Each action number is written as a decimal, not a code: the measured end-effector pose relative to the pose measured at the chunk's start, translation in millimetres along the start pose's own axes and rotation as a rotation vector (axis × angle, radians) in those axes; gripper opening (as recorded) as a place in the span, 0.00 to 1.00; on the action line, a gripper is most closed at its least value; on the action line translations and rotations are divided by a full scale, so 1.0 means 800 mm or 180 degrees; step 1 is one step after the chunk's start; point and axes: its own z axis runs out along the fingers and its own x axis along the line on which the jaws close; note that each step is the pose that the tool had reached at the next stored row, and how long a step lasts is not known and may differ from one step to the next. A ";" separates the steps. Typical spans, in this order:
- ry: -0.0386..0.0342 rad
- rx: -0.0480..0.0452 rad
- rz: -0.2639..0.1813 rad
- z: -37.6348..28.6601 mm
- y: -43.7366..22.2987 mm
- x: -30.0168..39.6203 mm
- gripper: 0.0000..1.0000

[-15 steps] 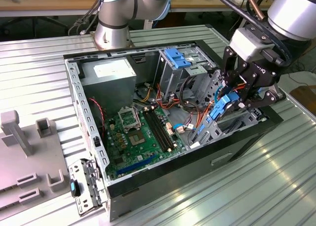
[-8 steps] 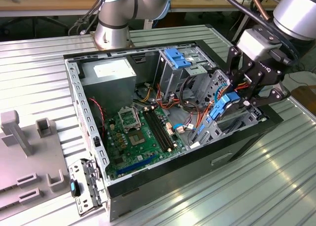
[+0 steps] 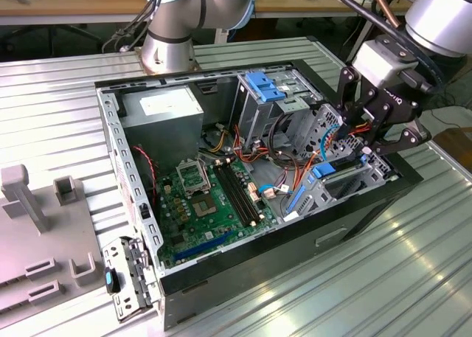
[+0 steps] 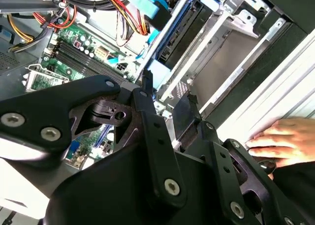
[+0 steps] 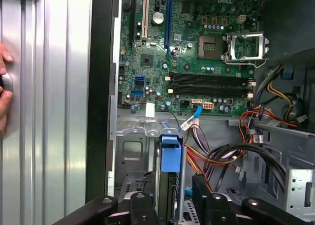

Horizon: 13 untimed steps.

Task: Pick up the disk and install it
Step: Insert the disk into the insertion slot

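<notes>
My claw (image 5: 172, 191) over the drive cage (image 3: 291, 119) at one end of the open computer case (image 3: 221, 274), gripping or released I cannot tell, the disk (image 5: 170, 158) edge-on in the cage just beneath me, motherboard (image 5: 197, 48) beyond, a person's hand (image 4: 275, 141) on the worktop (image 3: 369, 285) beside the case

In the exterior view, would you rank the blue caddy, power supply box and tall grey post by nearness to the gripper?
From the gripper:
1. blue caddy, atop the drive cage.
2. power supply box, farther to the exterior view's left.
3. tall grey post, leftmost.
</notes>
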 end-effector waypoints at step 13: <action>0.0000 0.0000 0.0010 0.0101 -0.0470 0.0019 0.11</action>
